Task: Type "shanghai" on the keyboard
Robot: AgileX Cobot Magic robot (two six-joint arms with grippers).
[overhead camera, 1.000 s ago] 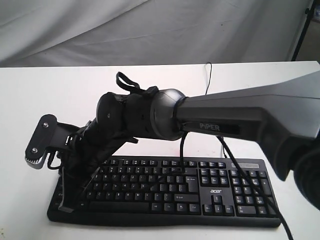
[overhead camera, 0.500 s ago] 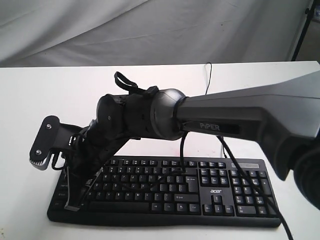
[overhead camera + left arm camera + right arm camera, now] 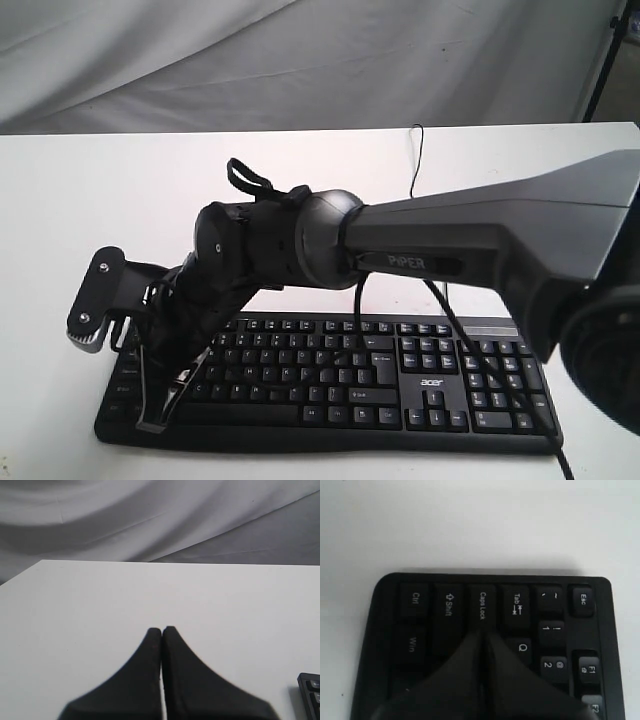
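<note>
The lighting is bright, even and diffuse, so the white surface [image 3: 100, 200] sits near washout and shadows stay faint, just a soft grey band along the keyboard [image 3: 485, 610] edge. In the exterior view my right arm [image 3: 500, 235] looms soft at the right of the frame. Both wrist views blur my left tool [image 3: 161, 630] and right tool [image 3: 482, 636] into featureless black, though the key legends stay legible.

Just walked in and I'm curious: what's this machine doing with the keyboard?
One robot arm reaches across a black keyboard on a white table. The right gripper, shut, points down at the keys near Caps Lock; whether it touches one is unclear. The left gripper, also shut, hangs over the table beside the keyboard.
</note>
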